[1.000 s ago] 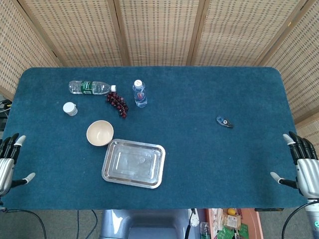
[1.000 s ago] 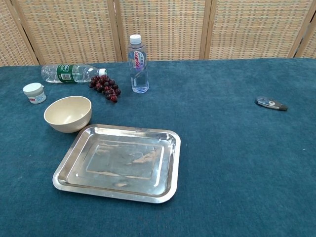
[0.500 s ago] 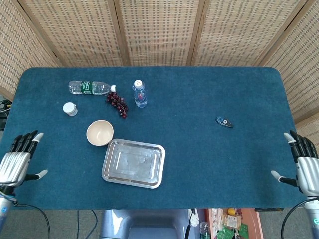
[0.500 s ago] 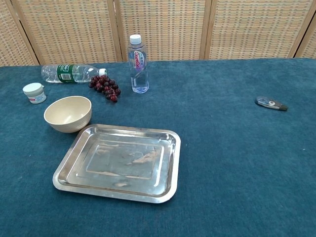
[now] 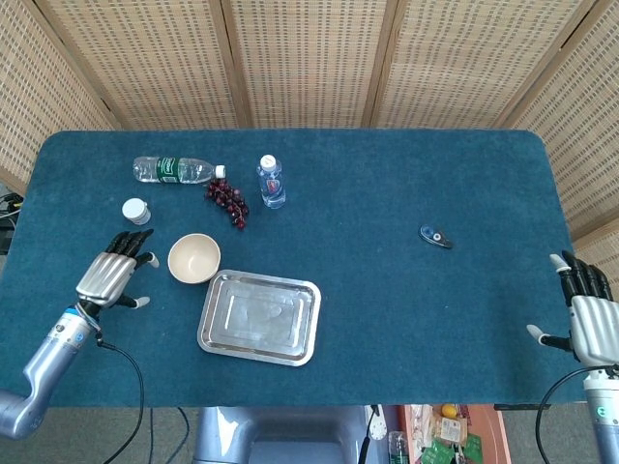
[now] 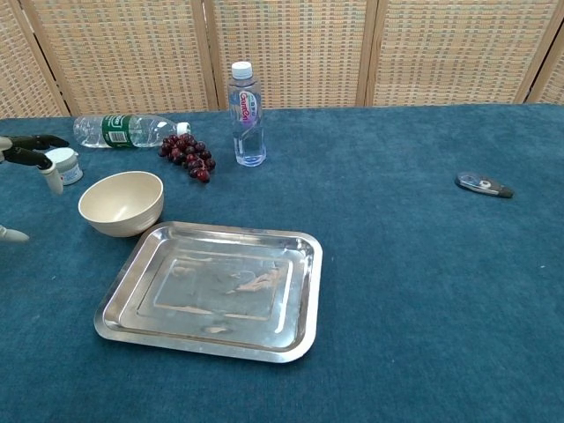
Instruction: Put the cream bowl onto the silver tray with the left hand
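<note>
bowl (image 5: 194,258) left-behind tray (image 5: 259,317), hand (image 5: 114,275) beside bowl

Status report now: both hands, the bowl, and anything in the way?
Left robot hand open beside bowl, not touching. Right robot hand open at table edge. Bowl on cloth beside empty tray. Nothing between them.

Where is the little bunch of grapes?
In the head view, the grapes lie left of centre on the table, between the lying green-label bottle and the upright bottle.
</note>
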Controlling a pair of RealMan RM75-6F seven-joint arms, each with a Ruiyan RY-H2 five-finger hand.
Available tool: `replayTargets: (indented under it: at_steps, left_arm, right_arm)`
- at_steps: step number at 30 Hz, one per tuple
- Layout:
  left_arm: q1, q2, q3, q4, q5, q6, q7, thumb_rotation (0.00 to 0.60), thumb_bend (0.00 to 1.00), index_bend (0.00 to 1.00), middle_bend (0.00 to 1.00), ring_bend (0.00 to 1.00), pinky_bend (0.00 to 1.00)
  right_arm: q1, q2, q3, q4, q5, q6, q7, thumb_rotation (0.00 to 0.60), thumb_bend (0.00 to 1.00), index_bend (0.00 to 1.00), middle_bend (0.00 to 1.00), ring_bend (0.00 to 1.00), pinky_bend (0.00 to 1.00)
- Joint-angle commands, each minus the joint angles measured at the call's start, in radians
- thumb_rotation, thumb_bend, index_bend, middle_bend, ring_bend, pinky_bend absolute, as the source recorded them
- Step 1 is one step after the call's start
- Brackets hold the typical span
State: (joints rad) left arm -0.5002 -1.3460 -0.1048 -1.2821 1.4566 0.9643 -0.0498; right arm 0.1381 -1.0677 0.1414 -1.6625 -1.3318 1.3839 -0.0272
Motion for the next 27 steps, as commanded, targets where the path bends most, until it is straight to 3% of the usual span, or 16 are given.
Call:
replayTargets:
  at_steps: [1, 18, 27]
  left_arm:
    - [-0.026, -0.023, -0.001, 0.019, 0.0, -0.018, 0.011, 0.6, 0.17, 0.39, 0.0, 0.0, 0.0]
    - [-0.103, -0.092, -0.013, 0.04, -0.098, -0.095, 0.162, 0.6, 0.33, 0.47, 0.0, 0.0, 0.0]
    - [-0.12, -0.106, -0.008, 0.05, -0.127, -0.109, 0.182, 0.6, 0.38, 0.61, 0.0, 0.0, 0.0]
  right_arm:
    - [0.004, -0.006, 0.003, 0.007, 0.011, -0.008, -0.007, 0.6, 0.0, 0.0, 0.0, 0.0, 0.0]
    - [0.014, -0.013, 0.01, 0.024, 0.041, -0.032, -0.007, 0.6, 0.0, 0.0, 0.0, 0.0, 0.0]
    - [0.02, -0.018, 0.01, 0.031, 0.048, -0.045, -0.006, 0.6, 0.0, 0.0, 0.0, 0.0, 0.0]
